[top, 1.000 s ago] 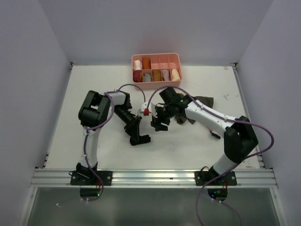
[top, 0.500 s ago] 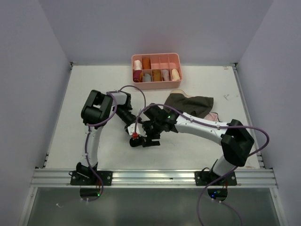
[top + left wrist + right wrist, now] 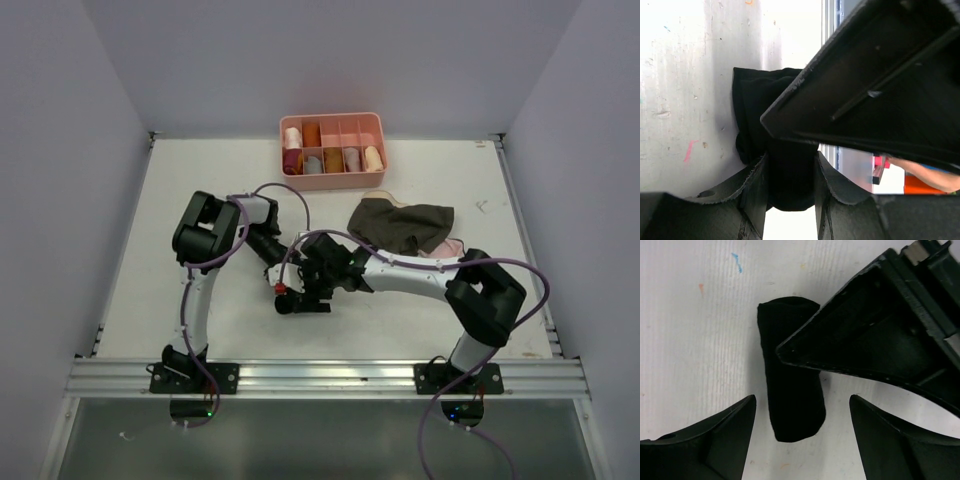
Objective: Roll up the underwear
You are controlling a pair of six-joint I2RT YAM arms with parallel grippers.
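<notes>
Over the last second the right tool [image 3: 802,405] has swung away from the crumpled olive-brown garment [image 3: 405,225] and come forward to meet the left tool [image 3: 288,298] near the middle of the white bench [image 3: 200,180]. It now hangs spread wide astride the small black cloth underwear [image 3: 790,405] without touching it. The underwear lies on the bench as a short tight roll, and the left tool is pinched onto one end of it. The rolling looks essentially done, so this reads as a handover or a last tuck, perhaps before the pink plastic compartment tray [image 3: 332,121]
</notes>
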